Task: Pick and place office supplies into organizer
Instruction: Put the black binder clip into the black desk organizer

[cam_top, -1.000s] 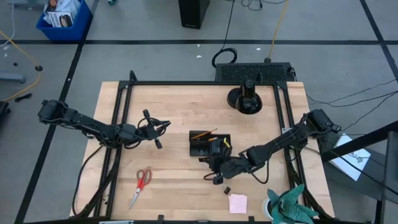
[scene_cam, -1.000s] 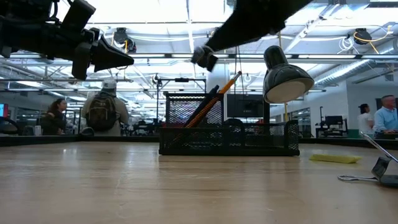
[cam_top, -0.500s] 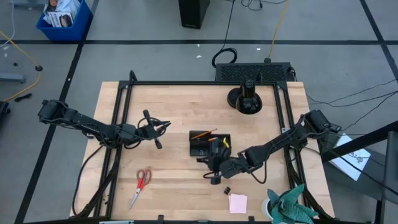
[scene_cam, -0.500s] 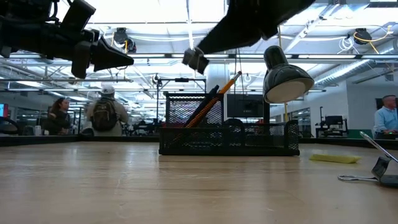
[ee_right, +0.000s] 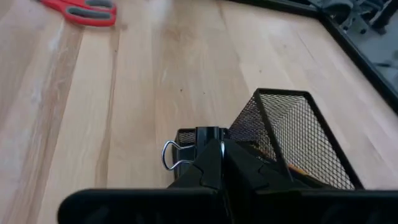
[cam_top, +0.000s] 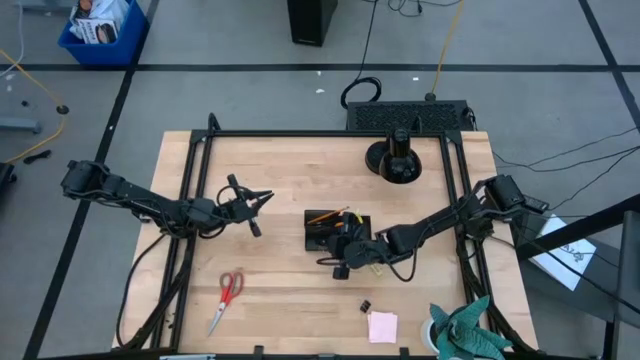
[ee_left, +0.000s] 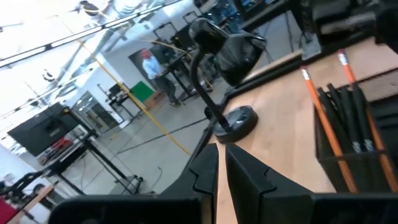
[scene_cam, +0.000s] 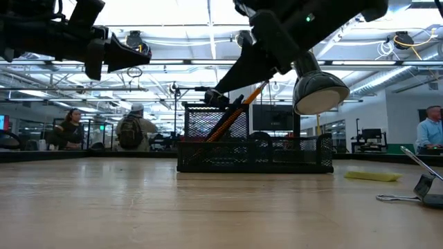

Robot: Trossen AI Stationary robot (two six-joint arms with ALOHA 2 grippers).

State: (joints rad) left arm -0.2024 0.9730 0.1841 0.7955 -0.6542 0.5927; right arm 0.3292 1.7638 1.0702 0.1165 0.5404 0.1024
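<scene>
The organizer (cam_top: 322, 236) is a black mesh tray at the table's middle, with orange pencils (scene_cam: 235, 114) leaning in it. My right gripper (ee_right: 221, 149) hangs over the organizer's near-left corner (ee_right: 292, 140), shut on a small black binder clip (ee_right: 200, 134). My left gripper (ee_left: 219, 163) waits in the air toward the table's left, its fingers nearly together with nothing between them. Red-handled scissors (cam_top: 228, 295) lie flat near the front left. Another binder clip (cam_top: 365, 304) and a pink sticky-note pad (cam_top: 382, 326) lie near the front edge. A yellow-green piece (scene_cam: 372, 176) lies right of the organizer. My right gripper holds the binder clip at the very ends of its two fingers, which slant down from the table's right. The clip's black body sits at the fingertips and one wire loop (ee_right: 171, 155) sticks out sideways. The fingertips hide which part is pinched. The clip is lifted clear.
A black lamp on a round base (cam_top: 398, 160) stands at the far right of the table. A teal-green cloth (cam_top: 465, 330) lies at the front right corner. Bare wood spreads between the scissors and the organizer. People move in the room beyond the far edge.
My right gripper has carried the binder clip toward the table's far edge and down, from over the bare wood in front of the organizer to its near-left corner. It has stayed shut on the clip.
</scene>
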